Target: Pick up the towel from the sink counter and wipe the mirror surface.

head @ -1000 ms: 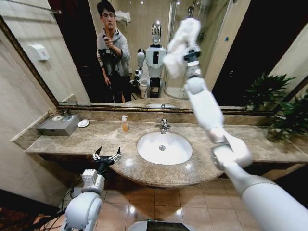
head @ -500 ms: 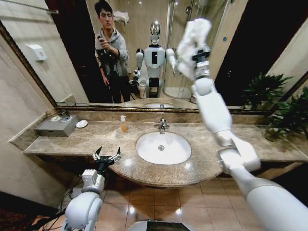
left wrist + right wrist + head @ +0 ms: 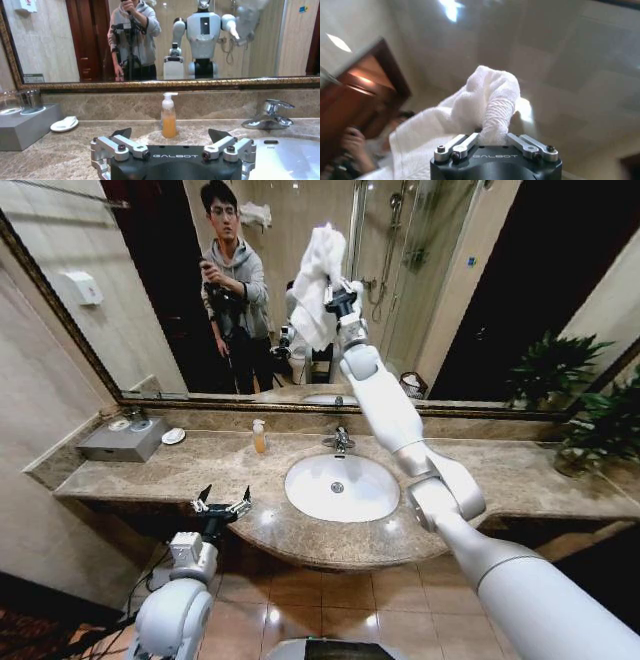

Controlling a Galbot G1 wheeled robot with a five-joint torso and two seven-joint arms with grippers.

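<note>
Item: white towel (image 3: 316, 288). Bunched, held high against the mirror surface (image 3: 150, 290), above the faucet (image 3: 340, 440) and white oval basin (image 3: 340, 487). Most of the cloth stands above and to the left of the right gripper (image 3: 338, 298); a fold drapes down past it.

Holder: right gripper, arm stretched up and fwd over the sink counter (image 3: 150, 470). Right wrist view: fingers (image 3: 464, 144) pressed together on a twisted ridge of towel (image 3: 480, 112), rest of the cloth loose beside and behind it. Grip looks narrow, on one fold only.

Risks (judgement):
- Slip: drag on the glass could pull the pinched fold out; towel would drop to the basin or counter.
- Hard contact: if the cloth shifts off the tips, bare metal may touch the glass; scratch poss.
- Poor wipe: bunched wad gives a small contact patch, may smear or skip.
- Reach: arm near full extension; less control of pressure, prob.

Idle: left gripper (image 3: 172, 144), low at the counter's front edge, left of the basin, jaws spread, nothing in them.

Nearby on counter: orange soap pump bottle (image 3: 169, 116), grey tray w/ glasses (image 3: 25, 125), small white dish (image 3: 64, 123). Well apart from the towel.
</note>
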